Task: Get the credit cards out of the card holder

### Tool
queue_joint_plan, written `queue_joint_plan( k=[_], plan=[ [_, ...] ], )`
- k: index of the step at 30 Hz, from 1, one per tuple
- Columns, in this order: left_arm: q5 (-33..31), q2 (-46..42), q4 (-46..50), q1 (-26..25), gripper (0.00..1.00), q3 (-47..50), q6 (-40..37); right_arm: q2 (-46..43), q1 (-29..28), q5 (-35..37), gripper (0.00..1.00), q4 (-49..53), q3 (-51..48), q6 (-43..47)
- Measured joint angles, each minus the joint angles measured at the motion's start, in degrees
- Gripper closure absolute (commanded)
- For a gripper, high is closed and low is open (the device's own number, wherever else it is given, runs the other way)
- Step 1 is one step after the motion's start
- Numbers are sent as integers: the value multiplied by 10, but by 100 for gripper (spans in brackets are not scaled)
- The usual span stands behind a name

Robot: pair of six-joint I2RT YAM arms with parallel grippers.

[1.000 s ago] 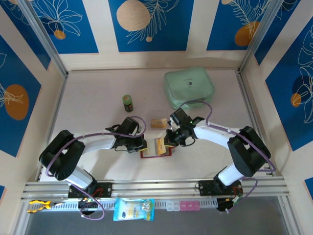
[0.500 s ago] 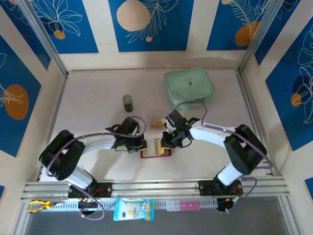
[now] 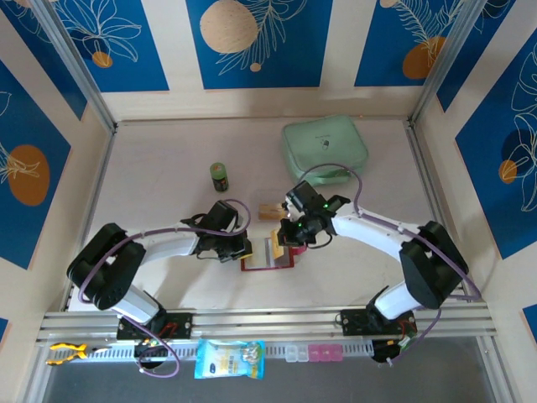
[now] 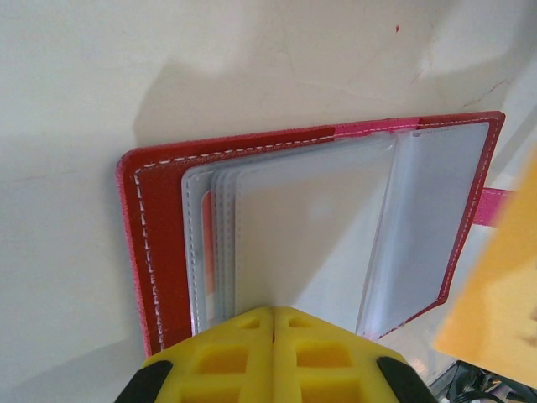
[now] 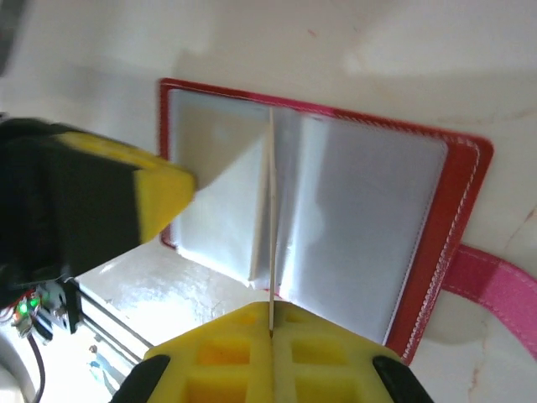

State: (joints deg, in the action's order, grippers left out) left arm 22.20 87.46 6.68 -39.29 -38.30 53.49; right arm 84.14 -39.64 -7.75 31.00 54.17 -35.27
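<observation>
The red card holder [image 3: 267, 259] lies open on the table between both arms. Its clear sleeves [image 4: 294, 243] are fanned and its pink snap tab [image 5: 495, 290] sticks out to one side. My left gripper [image 4: 274, 315] is shut, with nothing between its fingers, and its tips rest on the sleeves. My right gripper [image 5: 271, 312] is shut on a yellow-orange credit card [image 4: 495, 302], which stands on edge over the holder's [image 5: 457, 218] middle [image 5: 271, 210]. Whether the card is free of its sleeve I cannot tell. A tan card [image 3: 270, 210] lies flat just behind the holder.
A mint-green pouch [image 3: 325, 151] sits at the back right and a small green jar [image 3: 219, 176] at the back left of centre. A blue packet [image 3: 229, 358] lies on the front rail. Walls close in the table on three sides.
The right gripper has risen slightly over the holder, still gripping the card, and its elbow has swung outward. The left arm has not moved.
</observation>
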Motion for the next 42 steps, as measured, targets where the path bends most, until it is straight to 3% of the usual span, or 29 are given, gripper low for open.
queue_joint_plan(
  k=[6,11,16,22,31,42],
  plan=[
    [-2,-8,3,0,98,0,0,-6,8,-4,100,75,79,181],
    [-2,-19,4,0,98,0,0,43,21,-10,100,160,167,367],
    [-9,-33,12,0,98,0,0,98,25,26,100,215,242,553],
    [-22,-61,16,0,98,11,0,166,29,68,100,250,324,710],
    [-37,-93,26,2,98,35,0,263,60,76,100,278,430,817],
    [-43,-101,29,9,98,36,0,312,80,75,100,286,452,857]
  ],
)
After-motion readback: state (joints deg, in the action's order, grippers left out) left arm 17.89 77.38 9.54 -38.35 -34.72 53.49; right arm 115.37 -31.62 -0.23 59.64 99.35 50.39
